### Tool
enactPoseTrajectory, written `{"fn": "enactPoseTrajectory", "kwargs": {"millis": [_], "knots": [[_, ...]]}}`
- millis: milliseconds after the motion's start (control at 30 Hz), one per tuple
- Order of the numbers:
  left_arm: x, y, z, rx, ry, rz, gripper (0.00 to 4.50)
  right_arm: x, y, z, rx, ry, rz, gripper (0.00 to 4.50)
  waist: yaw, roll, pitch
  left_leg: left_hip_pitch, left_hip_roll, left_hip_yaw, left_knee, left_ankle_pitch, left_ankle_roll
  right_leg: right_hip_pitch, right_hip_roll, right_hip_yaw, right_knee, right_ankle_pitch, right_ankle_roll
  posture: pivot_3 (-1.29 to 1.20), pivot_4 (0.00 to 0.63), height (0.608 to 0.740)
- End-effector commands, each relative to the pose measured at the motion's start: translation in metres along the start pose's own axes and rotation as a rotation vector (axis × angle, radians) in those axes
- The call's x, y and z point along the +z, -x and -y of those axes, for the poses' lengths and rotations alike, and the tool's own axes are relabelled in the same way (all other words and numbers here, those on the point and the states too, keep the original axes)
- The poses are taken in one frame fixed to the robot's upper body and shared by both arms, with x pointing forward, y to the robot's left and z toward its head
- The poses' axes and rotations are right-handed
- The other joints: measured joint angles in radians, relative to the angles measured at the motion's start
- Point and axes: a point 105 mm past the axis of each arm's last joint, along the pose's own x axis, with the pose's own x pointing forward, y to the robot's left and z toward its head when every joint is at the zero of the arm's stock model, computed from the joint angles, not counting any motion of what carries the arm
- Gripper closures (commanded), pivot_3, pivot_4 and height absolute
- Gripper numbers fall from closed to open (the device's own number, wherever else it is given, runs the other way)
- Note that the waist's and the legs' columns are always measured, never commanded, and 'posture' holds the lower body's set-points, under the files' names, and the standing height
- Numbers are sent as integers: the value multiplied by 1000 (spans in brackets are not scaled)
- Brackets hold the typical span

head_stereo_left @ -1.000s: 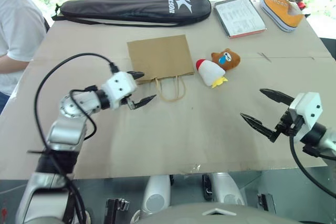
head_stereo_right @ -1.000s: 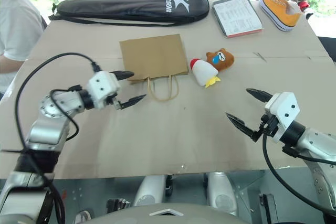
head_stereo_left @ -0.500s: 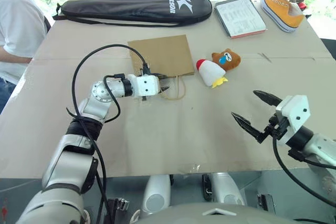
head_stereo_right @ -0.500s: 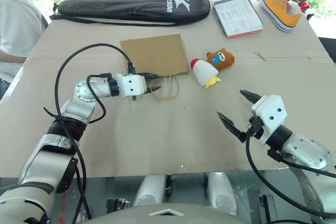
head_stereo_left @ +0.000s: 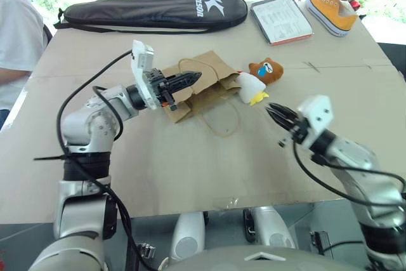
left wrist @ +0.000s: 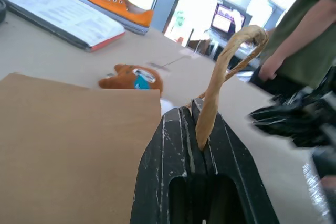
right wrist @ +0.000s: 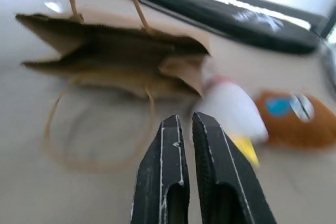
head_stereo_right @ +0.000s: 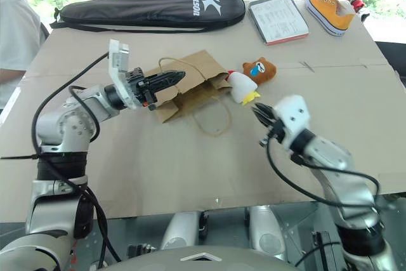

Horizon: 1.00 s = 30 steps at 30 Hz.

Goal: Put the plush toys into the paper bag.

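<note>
Now the paper bag (head_stereo_left: 200,87) is lying on its side in the middle of the counter (head_stereo_left: 190,169), one edge lifted, its mouth turned toward the two toys. The left gripper (head_stereo_left: 190,80) has its fingers clamped tight on one loop handle (left wrist: 223,72), while the second handle (head_stereo_left: 222,118) trails loose on the counter. Just at the bag's mouth sits the white toy (head_stereo_left: 252,88), touching the brown bear (head_stereo_left: 265,69) behind it; both are outside the bag. The right gripper (head_stereo_left: 276,115) hovers near the white toy with its fingers pressed together and nothing between them.

So this looks like the bag-opening step. Next, the right fingers would need to go to the bag's near rim and help open it while the left holds the handle up.

From the left wrist, a person (left wrist: 299,40) stands beyond the counter. The right wrist looks straight into the bag's creased mouth. The head views take in the racket case (head_stereo_left: 146,9), notebook (head_stereo_left: 281,19) and sneaker (head_stereo_left: 330,9) along the far edge.
</note>
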Motion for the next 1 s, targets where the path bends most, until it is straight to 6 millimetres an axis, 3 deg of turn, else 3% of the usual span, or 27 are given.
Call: {"fn": "enactPoseTrajectory", "kwargs": {"millis": [33,200,367,667,767,1000], "knots": [[19,1,21,-6,56,74,4500,5,-39,-17,136,44,-1,4415,4,0,0,0,0,0,0,0,0,0,0,0,0,0,-1,0,150,740],[17,1,38,2,73,83,4500,-5,-85,-33,254,68,-41,4415,8,-1,0,-1,0,0,0,0,0,0,0,0,0,1,-1,0,150,740],[14,1,41,51,102,132,4500,-19,-111,-48,333,35,-81,4415,10,-1,0,-1,0,0,0,0,0,0,0,0,0,1,-1,0,150,740],[35,16,28,176,163,279,4500,-67,-114,-66,418,36,-204,4415,8,-1,0,0,0,0,0,0,0,0,-1,0,1,1,-1,0,150,740],[50,33,16,259,201,378,4500,-79,-113,-68,427,39,-222,4415,6,-2,0,1,0,0,0,0,0,0,0,0,1,1,-1,0,150,740],[56,52,18,339,191,409,4500,-64,-128,-65,471,109,-166,4415,4,-2,-1,2,0,0,0,0,-1,0,0,1,4,1,-1,0,150,740]]}}
